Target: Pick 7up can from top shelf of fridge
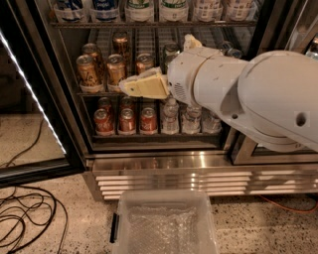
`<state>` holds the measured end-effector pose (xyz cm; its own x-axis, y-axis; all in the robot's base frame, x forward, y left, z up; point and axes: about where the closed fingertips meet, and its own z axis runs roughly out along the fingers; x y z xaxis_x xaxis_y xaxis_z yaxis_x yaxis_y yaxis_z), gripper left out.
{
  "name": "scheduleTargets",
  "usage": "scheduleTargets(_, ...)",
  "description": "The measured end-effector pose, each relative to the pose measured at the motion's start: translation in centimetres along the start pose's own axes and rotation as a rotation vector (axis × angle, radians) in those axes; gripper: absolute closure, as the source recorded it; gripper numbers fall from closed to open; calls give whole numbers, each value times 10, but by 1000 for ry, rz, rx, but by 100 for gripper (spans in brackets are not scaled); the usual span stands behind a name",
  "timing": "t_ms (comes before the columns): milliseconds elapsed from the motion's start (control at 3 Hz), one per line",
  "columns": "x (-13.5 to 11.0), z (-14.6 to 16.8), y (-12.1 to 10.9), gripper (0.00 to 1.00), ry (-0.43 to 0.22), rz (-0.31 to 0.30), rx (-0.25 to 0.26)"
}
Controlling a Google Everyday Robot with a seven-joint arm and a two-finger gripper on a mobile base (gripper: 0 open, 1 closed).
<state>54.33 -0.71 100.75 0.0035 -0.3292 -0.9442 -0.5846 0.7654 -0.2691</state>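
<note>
We find our tool [142,85] before the gold-brown cans [88,72], under the top shelf [149,23]. Room lies open to its left; our thick arm [248,94] fills the right, and the top-row cans [174,10] stand packed together.
</note>
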Motion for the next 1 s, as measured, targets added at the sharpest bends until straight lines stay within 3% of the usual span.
scheduleTargets(333,-5,11,-9,0,-43,-33,48)
scheduleTargets(1000,-15,39,-2,0,-157,48,98)
